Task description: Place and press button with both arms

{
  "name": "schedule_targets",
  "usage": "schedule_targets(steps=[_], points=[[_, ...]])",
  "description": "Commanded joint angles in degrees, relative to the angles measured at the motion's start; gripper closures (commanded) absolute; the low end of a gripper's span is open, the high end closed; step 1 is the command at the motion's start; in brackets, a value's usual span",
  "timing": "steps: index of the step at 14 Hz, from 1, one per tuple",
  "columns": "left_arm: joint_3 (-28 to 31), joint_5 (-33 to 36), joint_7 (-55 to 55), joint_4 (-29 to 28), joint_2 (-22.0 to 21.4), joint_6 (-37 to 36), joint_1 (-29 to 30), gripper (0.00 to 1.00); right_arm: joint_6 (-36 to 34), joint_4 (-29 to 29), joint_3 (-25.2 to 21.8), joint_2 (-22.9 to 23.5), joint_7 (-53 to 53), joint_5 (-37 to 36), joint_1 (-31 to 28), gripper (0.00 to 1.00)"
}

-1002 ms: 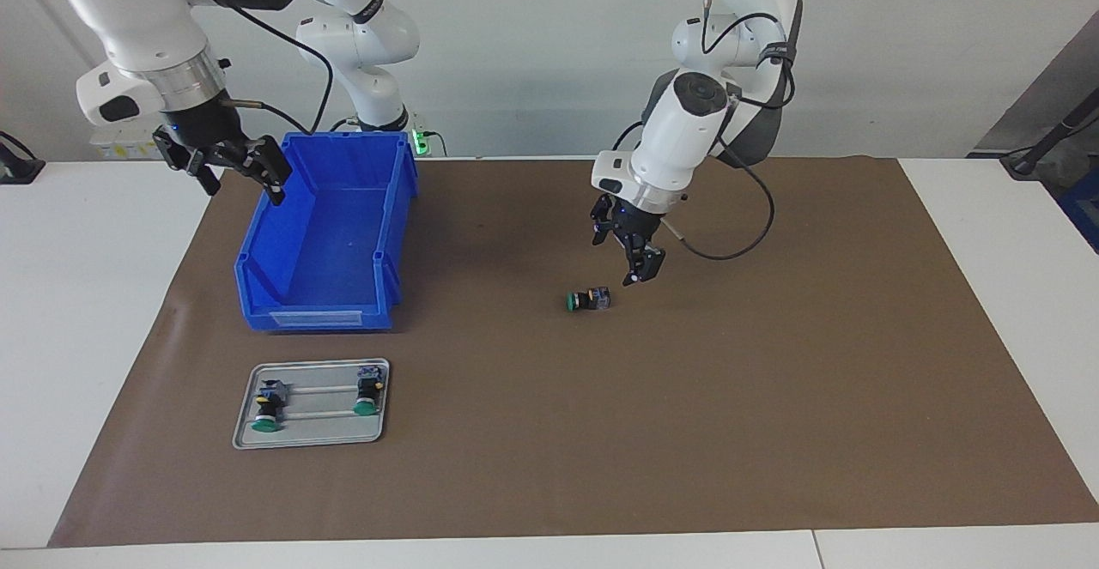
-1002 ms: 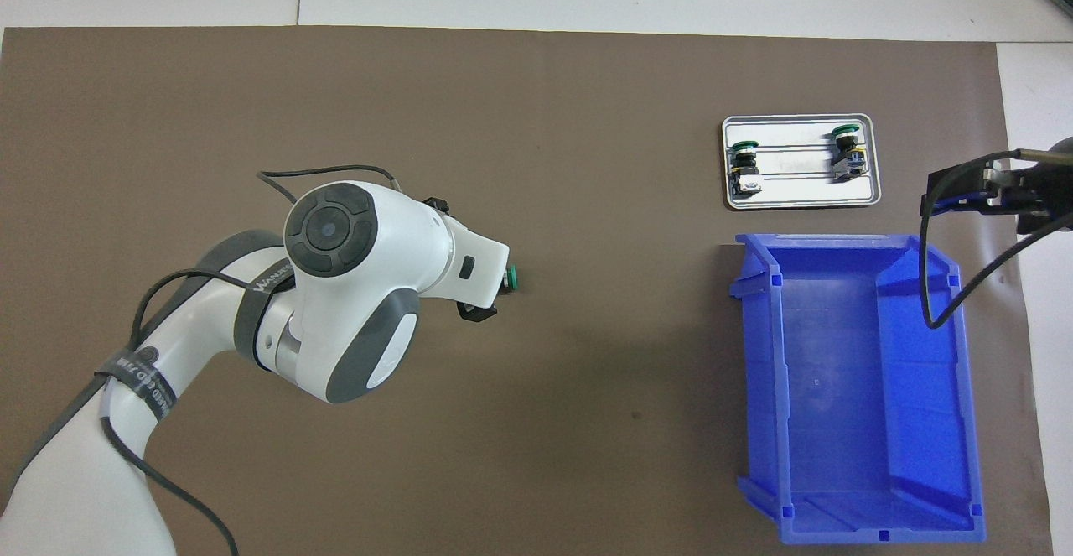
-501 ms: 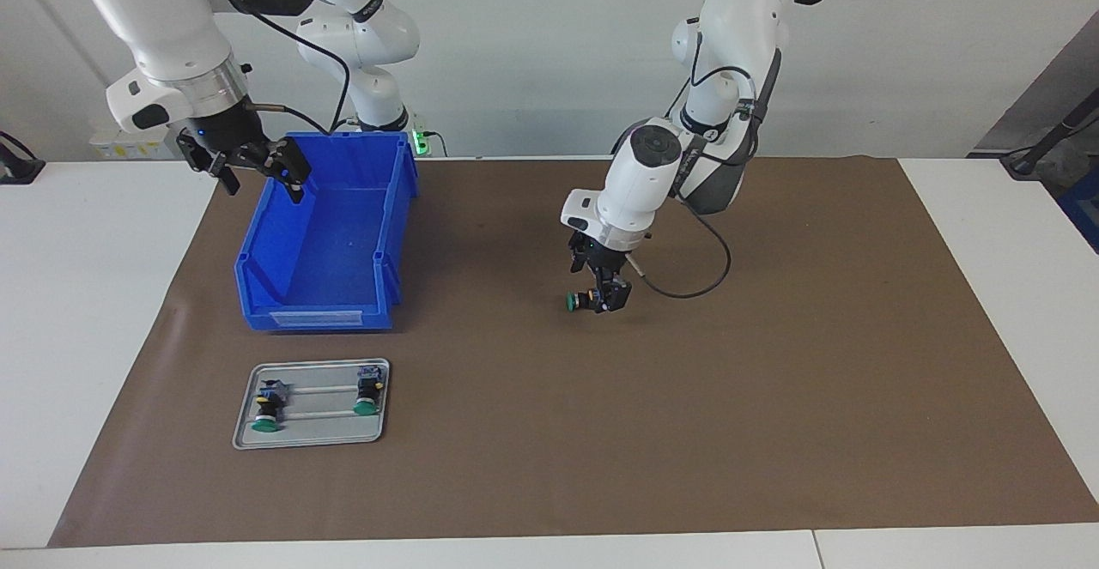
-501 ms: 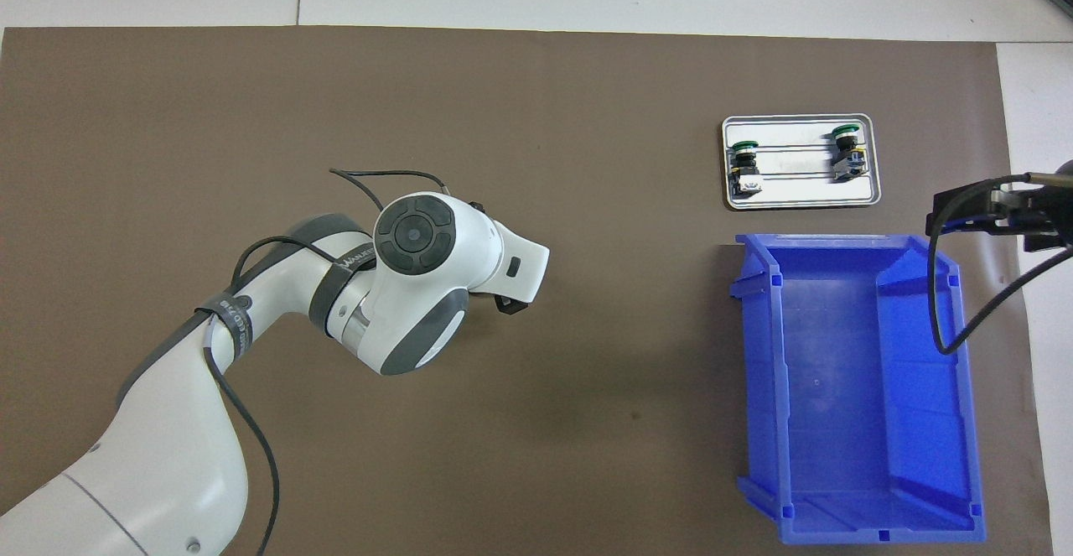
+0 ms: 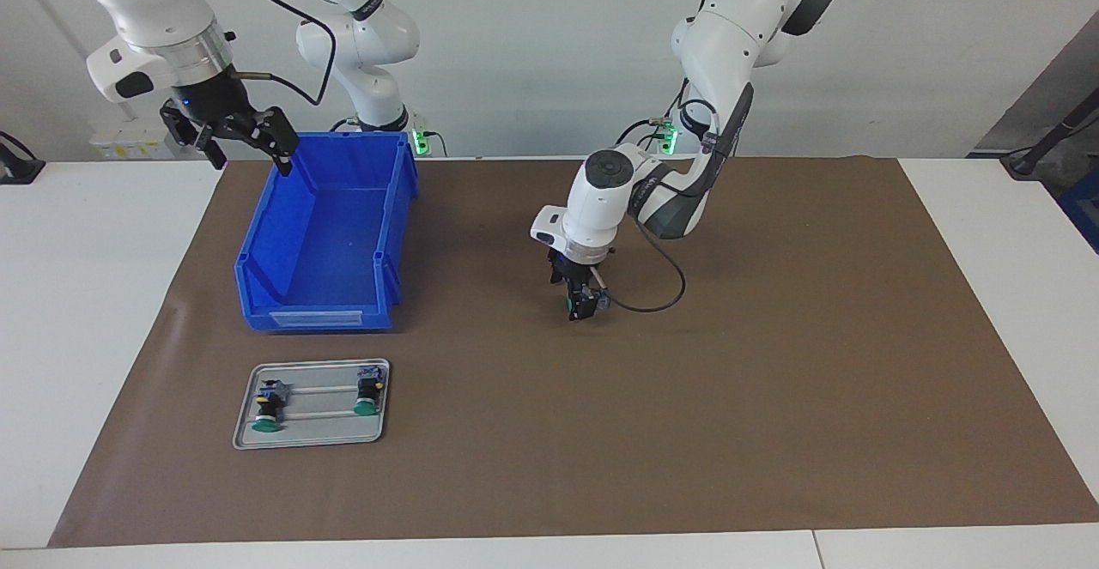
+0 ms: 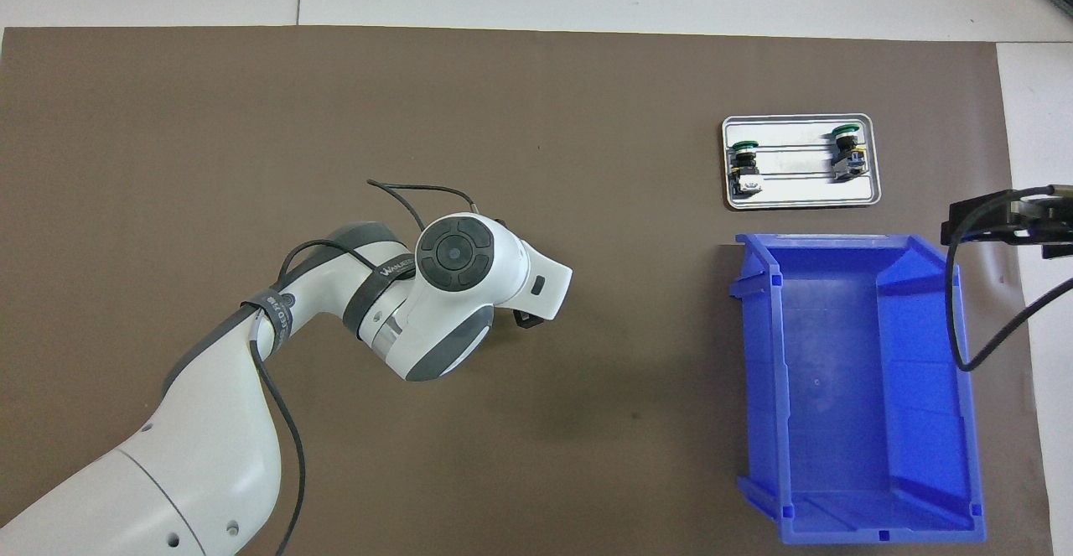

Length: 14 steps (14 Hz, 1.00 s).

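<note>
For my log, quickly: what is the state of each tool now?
Left tool: down at the button on the mat; grip cannot be told.
Right tool: open, empty, over the blue bin's edge.

A robotics lab or test bench: two white arms [image 5: 687, 114] are mounted at a white table [image 5: 94, 294] covered by a brown mat [image 5: 773, 380], against a bare white wall [image 5: 532, 45]. A blue parts bin [image 5: 326, 234] and a metal tray [image 5: 313, 436] sit on the mat.
</note>
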Motion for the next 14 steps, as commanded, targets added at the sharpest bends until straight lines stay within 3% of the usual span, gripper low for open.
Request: schedule_targets(steps=[1,2,6,8,12,14], points=[[0.19,3.02,-1.40,-0.45,-0.16,0.12,-0.35,0.20,-0.95,1.14,0.39,0.73,-2.24,-0.60,-0.66,0.00],[0.19,3.11,-1.40,-0.19,-0.16,-0.32,-0.44,0.22,-0.60,0.96,0.30,0.65,-4.08,-0.86,-0.48,0.00],[0.19,5.11,-0.88,0.60,-0.07,-1.99,-0.35,0.57,-0.33,0.61,0.39,0.47,-4.80,-0.78,-0.48,0.00],[0.10,6.44,-0.18,2.35,0.11,-5.05,-0.35,1.00,-0.33,0.52,0.39,0.47,-4.80,-0.78,-0.48,0.00],[-0.78,6.18,0.44,3.85,-1.29,-6.82,0.17,1.00,-0.33,-0.10,0.39,0.21,-4.80,-0.60,-0.65,0.00],[-1.39,5.39,1.06,3.33,-4.01,-7.35,2.01,1.00,0.19,-0.10,0.39,0.21,-4.71,-0.60,-0.65,0.00]])
